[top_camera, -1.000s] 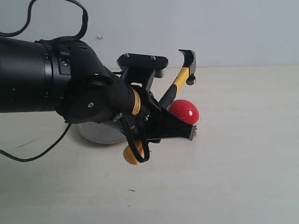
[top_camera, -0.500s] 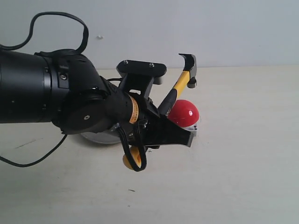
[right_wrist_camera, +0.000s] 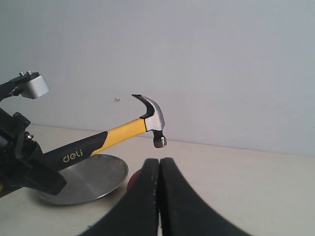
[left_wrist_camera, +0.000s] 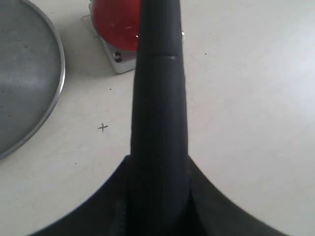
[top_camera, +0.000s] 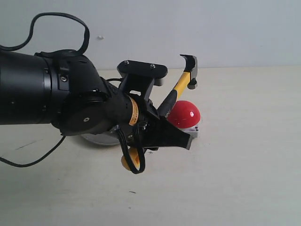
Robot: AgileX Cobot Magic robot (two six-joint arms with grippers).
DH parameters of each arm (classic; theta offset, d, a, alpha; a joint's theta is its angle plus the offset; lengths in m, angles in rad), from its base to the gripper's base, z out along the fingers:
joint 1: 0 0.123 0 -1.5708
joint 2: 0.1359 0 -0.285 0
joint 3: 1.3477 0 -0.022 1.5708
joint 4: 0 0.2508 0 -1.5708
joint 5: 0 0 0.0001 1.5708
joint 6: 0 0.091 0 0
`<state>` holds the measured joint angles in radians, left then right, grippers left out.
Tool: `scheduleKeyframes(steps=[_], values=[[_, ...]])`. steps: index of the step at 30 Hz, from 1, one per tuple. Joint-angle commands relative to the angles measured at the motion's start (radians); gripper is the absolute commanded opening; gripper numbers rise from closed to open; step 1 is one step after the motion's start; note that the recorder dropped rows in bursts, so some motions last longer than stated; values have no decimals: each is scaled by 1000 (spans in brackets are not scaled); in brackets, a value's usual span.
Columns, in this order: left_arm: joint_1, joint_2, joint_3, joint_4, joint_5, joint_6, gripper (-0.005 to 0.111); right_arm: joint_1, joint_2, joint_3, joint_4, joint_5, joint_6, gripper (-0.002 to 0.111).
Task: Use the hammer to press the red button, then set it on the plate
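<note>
The left pincer (top_camera: pixel 181 135) is clenched on the hammer (top_camera: pixel 182 81), gripping the black part of the handle well back from the head. The handle slants up past the fingertips, so the silver head hangs in the air above and beyond the pincer. The yellow rounded end pokes out below, on the pincer's wrist side. The button (top_camera: pixel 185 114) sits on the table (top_camera: pixel 244 165) just past the fingertips, under the slanting handle, and the head is clear of the dome, not touching it. The plate (top_camera: pixel 94 139) lies flat on the table behind the pincer, mostly hidden by the arm, near the button but apart from it. The right pincer (right_wrist_camera: pixel 159 164) is pressed together with nothing in it, facing the hammer and the plate.
</note>
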<state>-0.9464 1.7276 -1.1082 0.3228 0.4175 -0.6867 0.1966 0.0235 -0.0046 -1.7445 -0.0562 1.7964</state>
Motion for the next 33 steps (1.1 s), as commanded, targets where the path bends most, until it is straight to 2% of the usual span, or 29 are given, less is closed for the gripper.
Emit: scheduleKeyframes(steps=[1, 7, 33], values=[[0, -36, 46, 44, -115, 1, 0, 1, 5, 5, 0, -1, -6, 0], [6, -60, 121, 44, -196, -2, 0, 1, 5, 5, 0, -1, -6, 0], [41, -58, 154, 42, -234, -5, 0, 1, 5, 5, 0, -3, -6, 0]])
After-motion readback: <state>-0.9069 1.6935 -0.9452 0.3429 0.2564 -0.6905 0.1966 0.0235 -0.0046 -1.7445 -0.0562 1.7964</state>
